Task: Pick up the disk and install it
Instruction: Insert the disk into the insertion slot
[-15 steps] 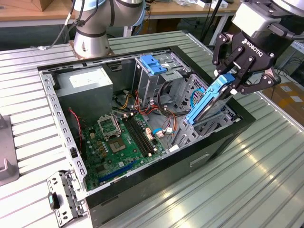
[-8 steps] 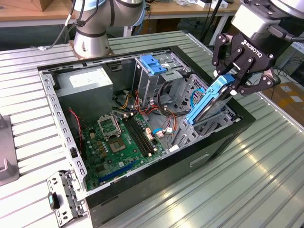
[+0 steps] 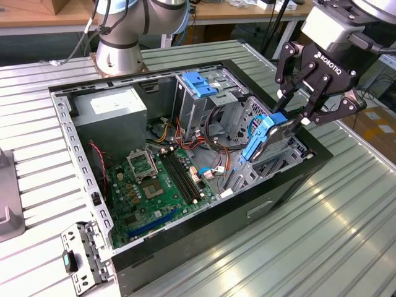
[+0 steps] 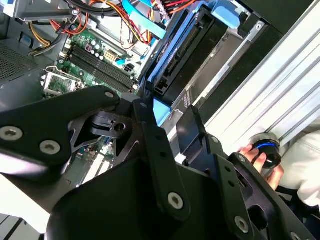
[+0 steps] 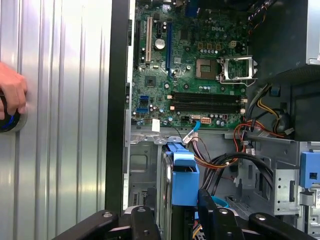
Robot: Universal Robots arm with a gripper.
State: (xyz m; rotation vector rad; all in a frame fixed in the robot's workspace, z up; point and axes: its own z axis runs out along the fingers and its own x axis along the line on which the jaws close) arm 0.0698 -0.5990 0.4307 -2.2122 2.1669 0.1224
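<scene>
Now, the black two-finger gripper [image 3: 292,119] is part open around the disk [image 3: 265,141], a dark flat hard drive in a bright blue plastic carrier. Its fingers are at the disk's upper end, and the drive rests tilted on the grey metal drive cage [image 3: 289,153] at the front corner of the open black computer case [image 3: 198,244]. Going by that tilt, this step wants the carrier's rails squared to the cage slots, then a slow, straight push clear of the orange and red cables [image 5: 220,160] beside it. Further in lies the green motherboard [image 3: 154,185]. The case sits on a ribbed silver metal table [image 3: 334,229], where a person's hand [image 5: 12,90] rests on a round black knob [image 4: 265,149]. Wooden workbenches [image 3: 37,15] stand behind.
</scene>
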